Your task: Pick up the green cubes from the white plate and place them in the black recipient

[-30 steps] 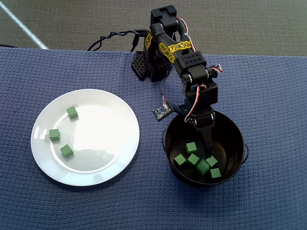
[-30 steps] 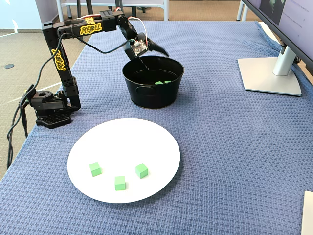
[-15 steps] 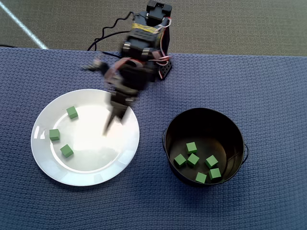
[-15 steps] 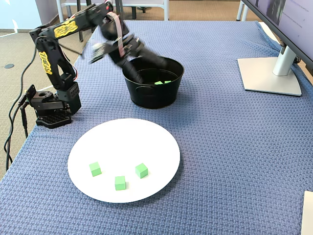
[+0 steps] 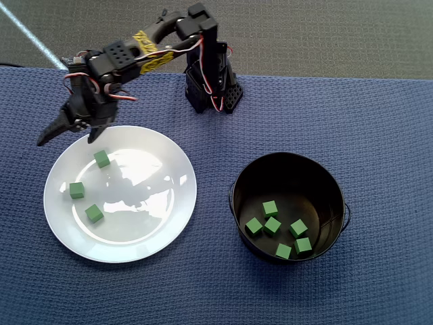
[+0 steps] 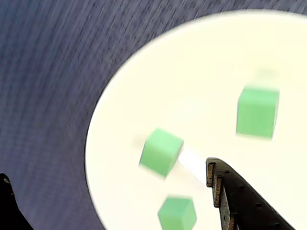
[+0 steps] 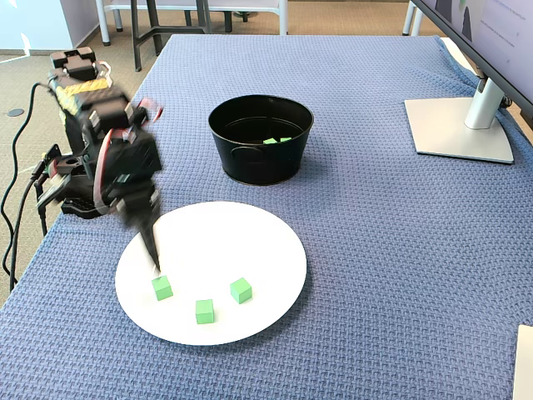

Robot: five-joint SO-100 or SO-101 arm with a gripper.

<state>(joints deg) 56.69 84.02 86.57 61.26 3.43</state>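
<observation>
The pincer [image 5: 66,131], spread and carrying nothing, hangs over the far-left rim of the white plate [image 5: 169,223] in the overhead view. A second ago it was inside the black recipient [image 5: 238,203]; it has since swung across, leaving one more cube behind there. In the wrist view one dark finger [image 6: 240,201] points over the plate, though motion blur makes the gap between the jaws hard to judge there. In the fixed view the fingertip [image 7: 155,265] seems close above the nearest cube, apparently not touching it.

Three green cubes [image 5: 101,159] lie on the left half of the plate: one near the far rim, one at the left edge, one towards the near side. Six more rest on the floor of the black recipient, which stands well right of the plate on the blue woven surface [image 5: 379,122].

Judgement: a delivery is just complete and the next pick is beginning; about two thirds of the task is done.
</observation>
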